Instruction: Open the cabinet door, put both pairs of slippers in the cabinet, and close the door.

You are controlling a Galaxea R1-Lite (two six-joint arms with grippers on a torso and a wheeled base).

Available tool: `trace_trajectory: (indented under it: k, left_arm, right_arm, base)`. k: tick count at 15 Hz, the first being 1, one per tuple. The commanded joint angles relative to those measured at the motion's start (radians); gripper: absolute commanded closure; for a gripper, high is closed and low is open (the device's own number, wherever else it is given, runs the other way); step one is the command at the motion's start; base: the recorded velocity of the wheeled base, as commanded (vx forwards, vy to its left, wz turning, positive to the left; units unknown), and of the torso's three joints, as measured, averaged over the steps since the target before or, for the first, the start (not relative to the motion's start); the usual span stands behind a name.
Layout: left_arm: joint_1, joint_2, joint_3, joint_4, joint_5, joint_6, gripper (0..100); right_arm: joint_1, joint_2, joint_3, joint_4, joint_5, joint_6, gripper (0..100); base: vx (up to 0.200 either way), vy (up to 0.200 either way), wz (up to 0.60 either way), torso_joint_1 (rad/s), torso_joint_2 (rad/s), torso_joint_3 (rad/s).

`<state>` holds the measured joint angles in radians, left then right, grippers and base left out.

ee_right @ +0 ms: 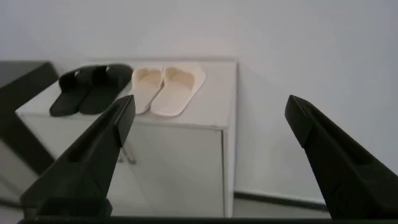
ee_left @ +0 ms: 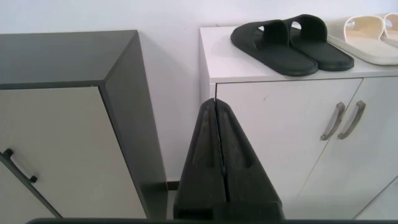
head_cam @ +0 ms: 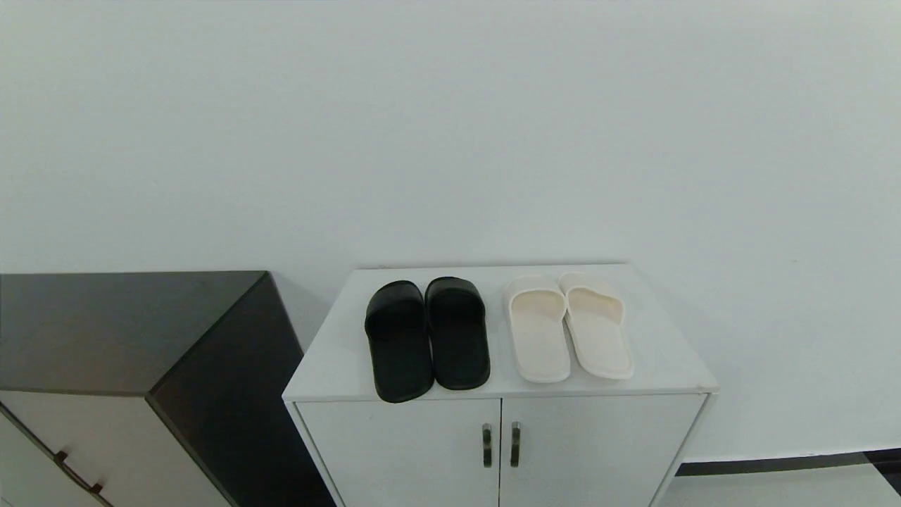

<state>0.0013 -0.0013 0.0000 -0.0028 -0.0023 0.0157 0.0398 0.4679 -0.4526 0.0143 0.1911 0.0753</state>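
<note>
A white cabinet [head_cam: 394, 451] stands against the wall with both doors closed, two dark handles [head_cam: 500, 444] at the middle seam. On its top lie a pair of black slippers [head_cam: 426, 338] at the left and a pair of cream slippers [head_cam: 567, 325] at the right. My left gripper [ee_left: 216, 102] is shut with nothing in it, low and to the left of the cabinet [ee_left: 280, 137], short of the black slippers [ee_left: 292, 45]. My right gripper [ee_right: 208, 112] is open, off to the right of the cabinet [ee_right: 180, 168], with the cream slippers [ee_right: 166, 88] and black slippers [ee_right: 90, 90] beyond it.
A dark-topped cabinet [head_cam: 127, 331] with pale drawer fronts stands close on the left of the white one, leaving a narrow gap. A plain white wall runs behind both. Open floor [head_cam: 788, 486] lies to the right of the white cabinet.
</note>
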Motion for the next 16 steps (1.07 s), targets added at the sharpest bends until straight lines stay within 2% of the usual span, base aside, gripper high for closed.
trace_trajectory:
  k: [1,2,3,4,6,8,10,11,13,16]
  left_arm:
    - [0.000,0.001,0.000,0.000,0.001,0.000,100]
    - [0.000,0.001,0.000,0.000,-0.001,0.001,100]
    - [0.000,0.001,0.000,0.000,-0.001,0.006,100]
    - [0.000,0.001,0.000,0.000,-0.001,0.012,100]
    - [0.000,0.001,0.000,0.000,-0.001,0.010,100]
    - [0.000,0.001,0.000,0.000,-0.001,0.010,100]
    - [0.000,0.001,0.000,0.000,0.001,0.009,100]
    - [0.000,0.001,0.000,0.000,0.001,0.007,100]
    - [0.000,0.001,0.000,0.000,-0.001,0.009,100]
    - [0.000,0.001,0.000,0.000,0.001,0.007,100]
  right_arm:
    - [0.180,0.545,-0.092,-0.128,-0.025,0.035,0]
    - [0.373,0.686,-0.100,-0.226,-0.231,0.080,0]
    - [0.480,0.776,-0.100,-0.293,-0.338,0.103,0]
    - [0.543,0.868,-0.106,-0.381,-0.395,0.118,0]
    - [0.585,1.052,-0.155,-0.530,-0.475,0.139,0]
    - [0.586,1.204,-0.233,-0.620,-0.555,0.156,0]
    - [0.589,1.289,-0.288,-0.694,-0.564,0.155,0]
    - [0.600,1.324,-0.324,-0.695,-0.571,0.155,0]
    - [0.614,1.428,-0.410,-0.698,-0.651,0.172,0]
    - [0.620,1.486,-0.508,-0.682,-0.671,0.179,0]
  base:
    - [0.000,0.000,0.00,0.000,0.00,0.000]
    - [0.000,0.000,0.00,0.000,0.00,0.000]
    - [0.000,0.000,0.00,0.000,0.00,0.000]
    - [0.000,0.000,0.00,0.000,0.00,0.000]
    - [0.000,0.000,0.00,0.000,0.00,0.000]
    - [0.000,0.000,0.00,0.000,0.00,0.000]
    - [0.000,0.000,0.00,0.000,0.00,0.000]
    - [0.000,0.000,0.00,0.000,0.00,0.000]
    - [0.000,0.000,0.00,0.000,0.00,0.000]
    - [0.000,0.000,0.00,0.000,0.00,0.000]
